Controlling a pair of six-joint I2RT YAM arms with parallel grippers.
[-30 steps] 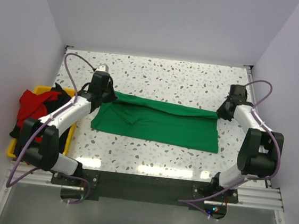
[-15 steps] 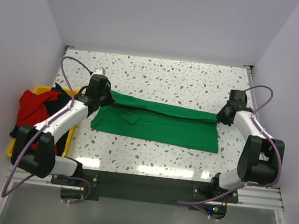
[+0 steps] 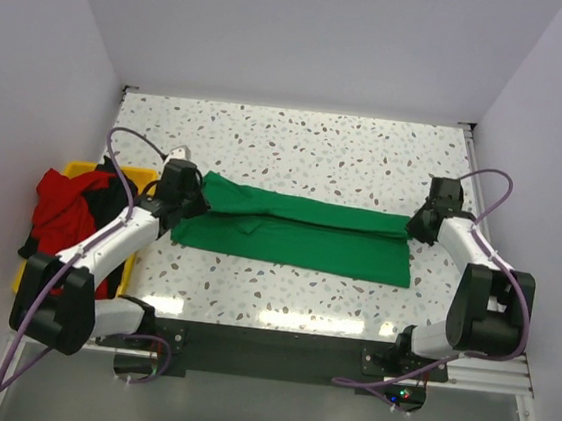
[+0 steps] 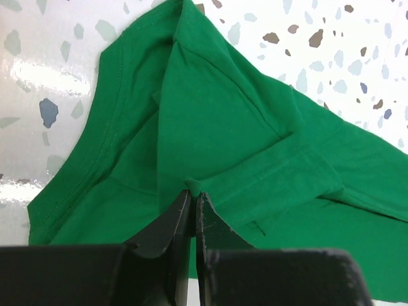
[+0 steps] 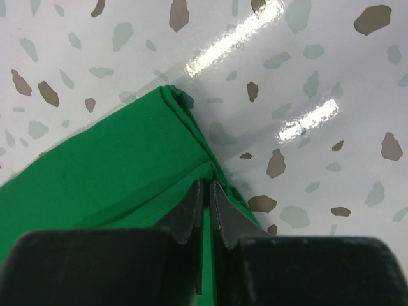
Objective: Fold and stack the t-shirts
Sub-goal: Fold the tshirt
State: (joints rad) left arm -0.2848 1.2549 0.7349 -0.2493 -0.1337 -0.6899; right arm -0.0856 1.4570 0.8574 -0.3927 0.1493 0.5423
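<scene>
Cloth is where trouble would start: the bright green cotton short-sleeved t-shirt point(image 3: 298, 238) lies stretched side to side across the middle of the speckled white counter point(image 3: 318, 144), with its far edge doubled over toward the arm bases. Each end of that edge hangs on a very small bite. The left jaws are clamped on a little peak of fabric at the sleeve end, and the right jaws are clamped on the folded corner at the other end. With so little cloth in either pinch, I judge that a sharp pull could tug it free and let the flap drop crooked. If one arm leads the other, the fold line will skew. The tucked sleeve point(image 3: 249, 225) may also bunch into a lump under the top layer, and dragging too low could pull the bottom layer along. Compared with a second ago, both pairs of jaws have come nearer the bases, bringing the folded edge further over the body, while the near hem has stayed put. The red and black t-shirts point(image 3: 61, 202) sit heaped in the yellow plastic bin point(image 3: 144, 172) at the left.
</scene>
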